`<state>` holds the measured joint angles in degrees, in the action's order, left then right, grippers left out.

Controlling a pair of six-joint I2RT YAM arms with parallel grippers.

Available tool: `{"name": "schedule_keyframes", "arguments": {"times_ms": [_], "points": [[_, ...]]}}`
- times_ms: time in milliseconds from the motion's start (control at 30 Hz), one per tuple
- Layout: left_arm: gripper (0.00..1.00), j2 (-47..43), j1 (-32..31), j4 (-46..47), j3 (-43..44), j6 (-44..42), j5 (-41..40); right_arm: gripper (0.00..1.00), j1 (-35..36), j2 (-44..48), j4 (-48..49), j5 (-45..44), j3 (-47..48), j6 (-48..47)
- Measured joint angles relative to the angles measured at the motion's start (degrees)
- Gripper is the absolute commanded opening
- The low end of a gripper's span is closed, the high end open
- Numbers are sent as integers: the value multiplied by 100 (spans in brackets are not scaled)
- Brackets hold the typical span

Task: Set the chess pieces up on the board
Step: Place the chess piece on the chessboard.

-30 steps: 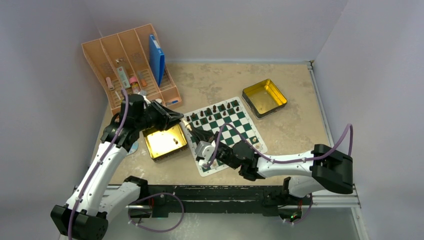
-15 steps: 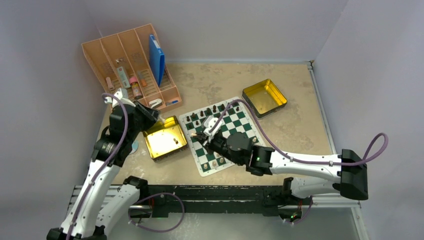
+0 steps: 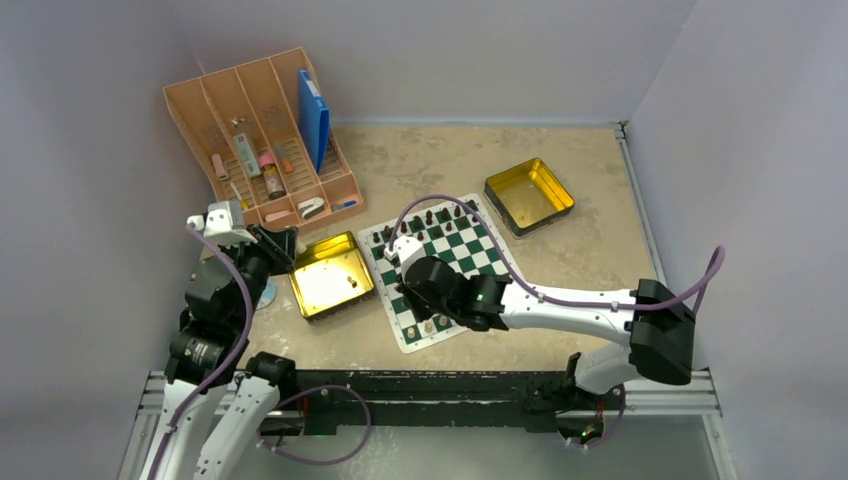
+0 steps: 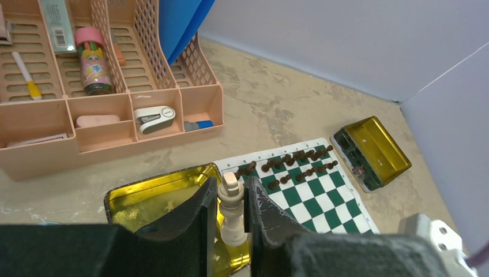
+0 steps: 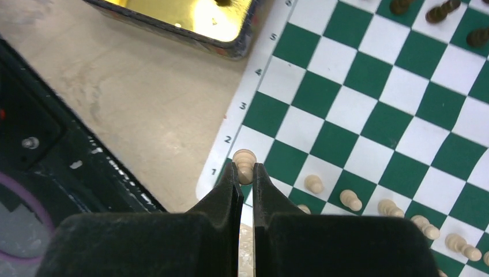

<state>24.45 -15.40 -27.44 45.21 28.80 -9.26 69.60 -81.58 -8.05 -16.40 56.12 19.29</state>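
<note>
We cannot see the foot of the chess piece (image 4: 231, 202) between the left fingers (image 4: 196, 222); the right arm (image 3: 570, 312) covers part of the board (image 3: 470, 250)

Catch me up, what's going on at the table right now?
Both arms are carrying chessmen. The right end effector is shut on a light pawn above the board's near corner, beside a row of light pawns already standing. The left end effector grips a taller light piece over the nearer gold tin. Dark pieces stand on the far rows.

Left gripper (image 4: 229, 193) over tin (image 4: 151, 196) — right arm (image 3: 570, 310) swung over board (image 3: 470, 250).
</note>
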Motion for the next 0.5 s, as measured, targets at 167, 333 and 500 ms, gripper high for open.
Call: {"name": "schedule_keyframes", "arguments": {"times_ms": [167, 333, 500], "points": [[0, -44, 0, -35, -2, -142, -2, 0, -494, -295, -79, 291, -83, 157], [0, -306, 0, -44, -13, -138, -48, 0, -949, -496, -76, 492, -140, 168], [0, -356, 0, -46, -72, -105, -125, 0, -988, -811, -120, 610, -83, 144]]}}
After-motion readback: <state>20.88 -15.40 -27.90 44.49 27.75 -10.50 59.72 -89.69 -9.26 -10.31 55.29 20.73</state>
